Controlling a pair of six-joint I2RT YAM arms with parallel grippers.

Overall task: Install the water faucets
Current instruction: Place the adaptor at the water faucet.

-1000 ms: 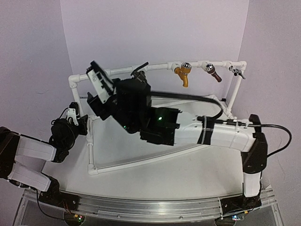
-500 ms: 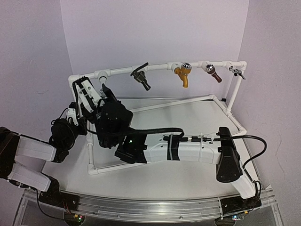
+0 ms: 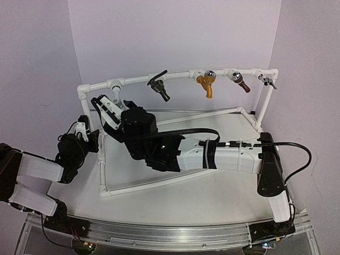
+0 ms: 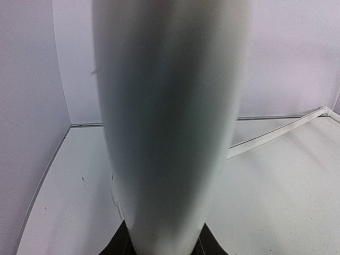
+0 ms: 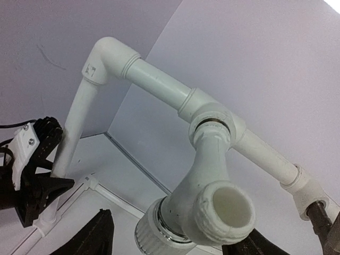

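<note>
Right hand (image 3: 105,106) open astride the white tap (image 5: 212,175), left hand (image 3: 81,129) nearly hidden behind a blurred pipe (image 4: 170,117), grip impossible to tell.

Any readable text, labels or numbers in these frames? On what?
None readable.
Small mark on the elbow fitting, right wrist view: too small to read.
No lettering visible on the white faucet, the black faucet or the pipe frame.

White-shelled left arm (image 3: 33,169) and right arm (image 3: 228,158), black joints (image 3: 268,172), black cable (image 3: 304,156), black right claw (image 3: 106,108)
</note>
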